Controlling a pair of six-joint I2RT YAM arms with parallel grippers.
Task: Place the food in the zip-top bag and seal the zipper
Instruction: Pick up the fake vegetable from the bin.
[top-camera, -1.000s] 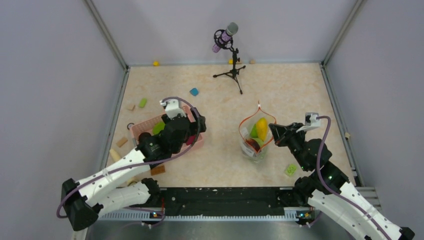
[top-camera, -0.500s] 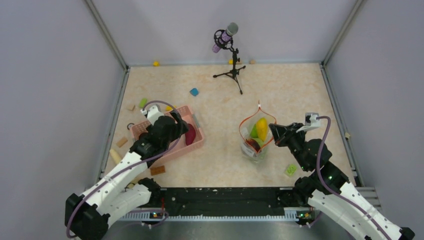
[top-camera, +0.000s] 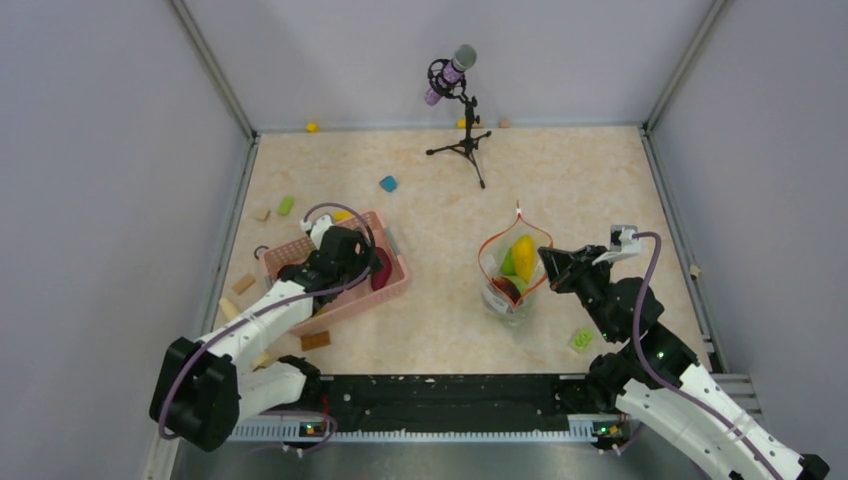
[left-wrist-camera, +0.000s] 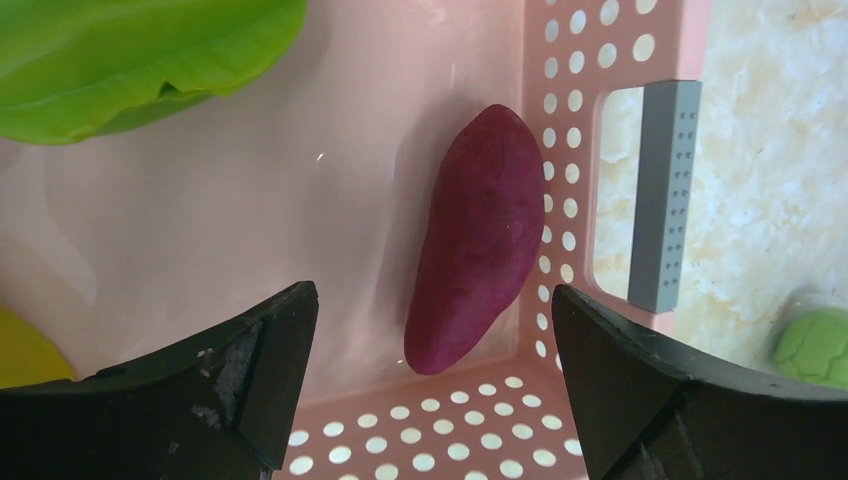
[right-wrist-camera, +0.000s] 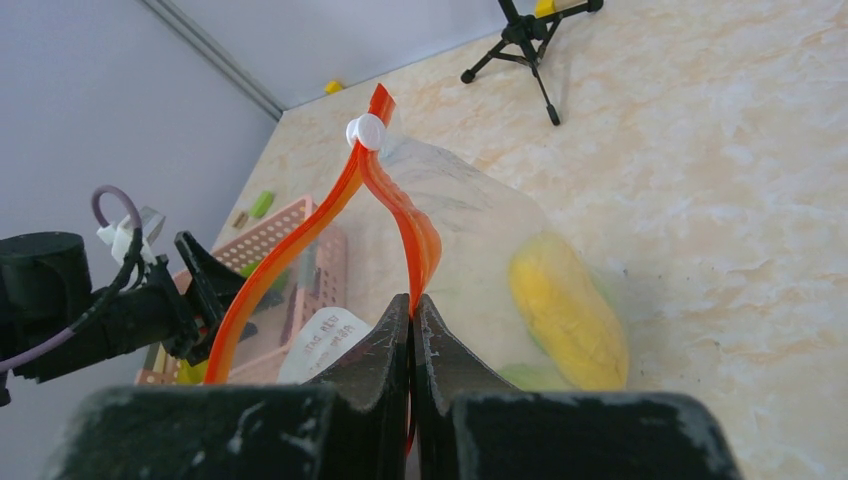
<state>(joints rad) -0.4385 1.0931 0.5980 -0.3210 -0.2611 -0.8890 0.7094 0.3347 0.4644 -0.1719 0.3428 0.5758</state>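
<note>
A maroon piece (left-wrist-camera: 480, 235) of the food lies in the pink basket (left-wrist-camera: 560, 100), against its perforated side wall. My left gripper (left-wrist-camera: 435, 320) hangs open just above it, nothing between the fingers. A green leafy piece (left-wrist-camera: 140, 55) and a yellow piece (left-wrist-camera: 25, 350) share the basket. The zip-top bag (top-camera: 513, 270) stands open mid-table with a yellow piece (right-wrist-camera: 570, 315) and green and dark pieces inside. My right gripper (right-wrist-camera: 411, 305) is shut on the orange-red zipper (right-wrist-camera: 400, 210) at the bag's near rim. The white slider (right-wrist-camera: 366, 131) sits at the far end.
A microphone stand (top-camera: 462, 110) rises at the back centre. Loose blocks lie about: blue (top-camera: 388, 184), green (top-camera: 286, 205), tan (top-camera: 316, 341), and a green one (top-camera: 581, 340) near the right arm. A grey handle is set in the basket's side wall.
My left arm has swung leftward over the basket and folded lower, and its gripper now points at the maroon piece. The right arm and the bag have not moved.
</note>
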